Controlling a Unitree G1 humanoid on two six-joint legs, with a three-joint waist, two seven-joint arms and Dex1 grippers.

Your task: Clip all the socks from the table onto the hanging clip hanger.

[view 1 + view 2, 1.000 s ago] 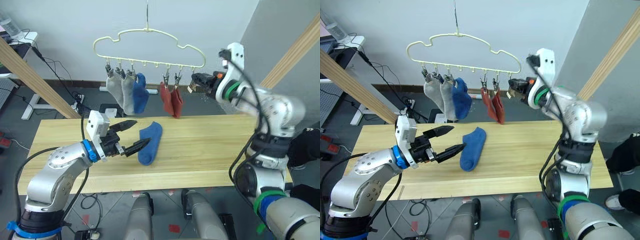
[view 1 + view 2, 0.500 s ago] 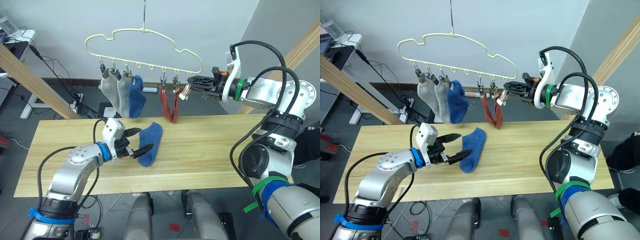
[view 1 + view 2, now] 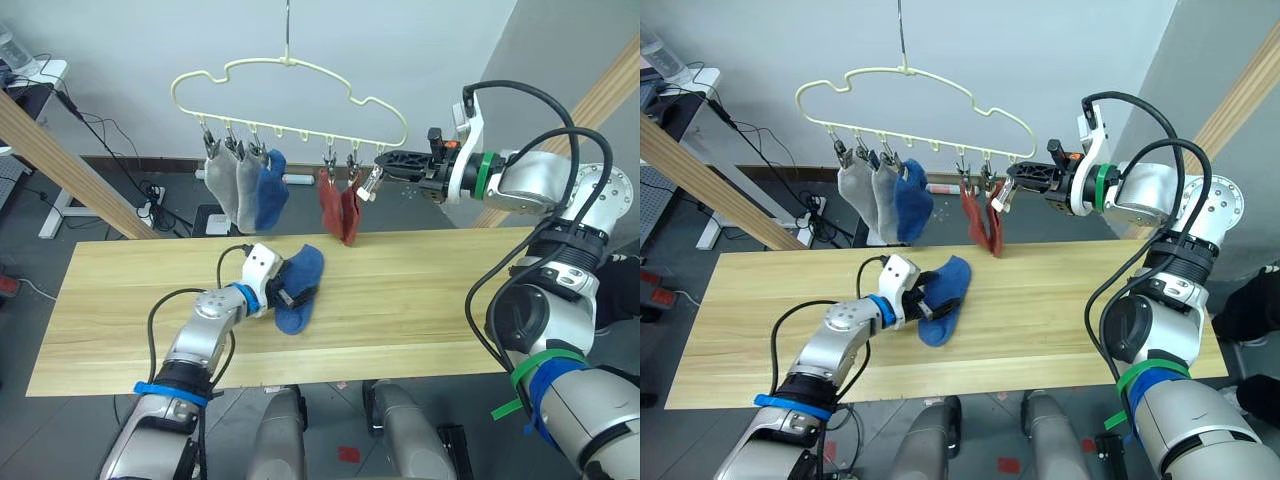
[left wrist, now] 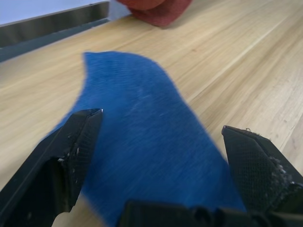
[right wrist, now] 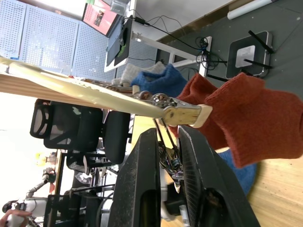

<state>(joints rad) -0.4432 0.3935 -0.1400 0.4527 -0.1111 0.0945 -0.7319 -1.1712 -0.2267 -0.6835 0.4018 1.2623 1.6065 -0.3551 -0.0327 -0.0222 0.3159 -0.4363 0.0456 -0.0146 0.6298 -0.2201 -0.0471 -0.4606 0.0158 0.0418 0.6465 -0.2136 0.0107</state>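
Long light wooden plank tabletop [image 3: 420, 300] carries one bright blue knit ankle sock [image 3: 300, 290] at centre, long axis running 1 to 7 o'clock. Left tool [image 4: 161, 156] spread open, straddling the sock. Right tool [image 3: 381, 165] clamped on the end clip of the pale yellow wavy clip hanger [image 3: 290, 90] at 12 o'clock; left arm nearer the sock.

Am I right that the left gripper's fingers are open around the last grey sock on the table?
Not quite: the sock between the open left gripper fingers is blue, not grey, as the left wrist view shows. It lies on the table.
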